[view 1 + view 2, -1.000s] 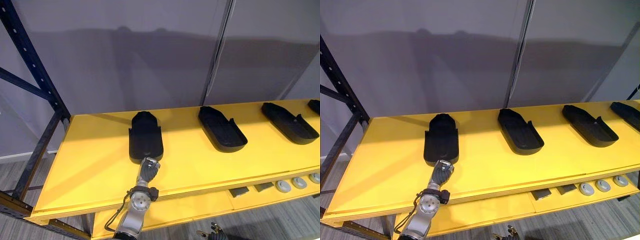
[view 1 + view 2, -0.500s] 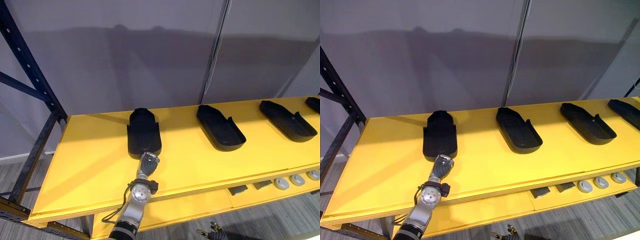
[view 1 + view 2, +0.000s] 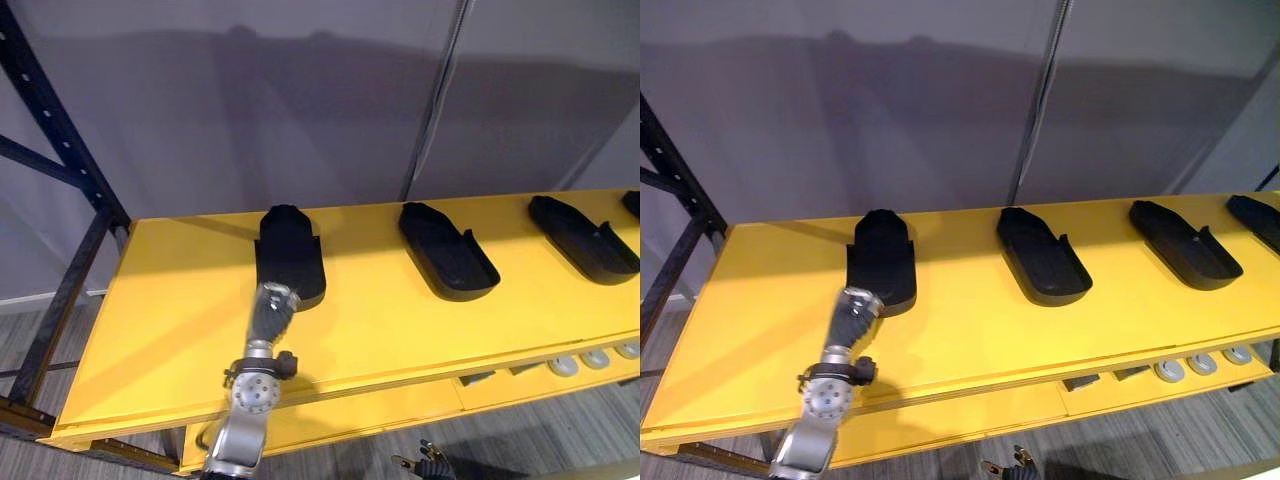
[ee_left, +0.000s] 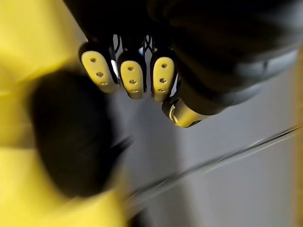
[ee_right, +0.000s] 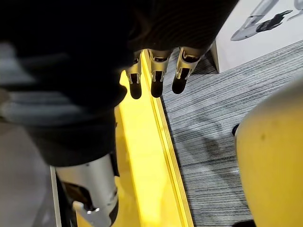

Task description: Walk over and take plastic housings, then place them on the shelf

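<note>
I see a long yellow shelf board (image 3: 170, 300) with black plastic housings, shaped like shallow trays, lying on it in a row. The first black plastic housing (image 3: 290, 255) lies near the left end. The second housing (image 3: 447, 250) and the third housing (image 3: 583, 238) lie well apart, off to the right. My left hand (image 3: 270, 305) is just beside the near edge of the first housing. Its fingers (image 4: 132, 78) are loose and apart and hold nothing. I cannot tell if they touch the housing. My right hand (image 5: 156, 75) hangs low by the shelf edge, above the grey floor (image 5: 213, 123). Its fingers are loose and hold nothing too. Small grey round parts (image 3: 597, 358) lie on a lower yellow board.
</note>
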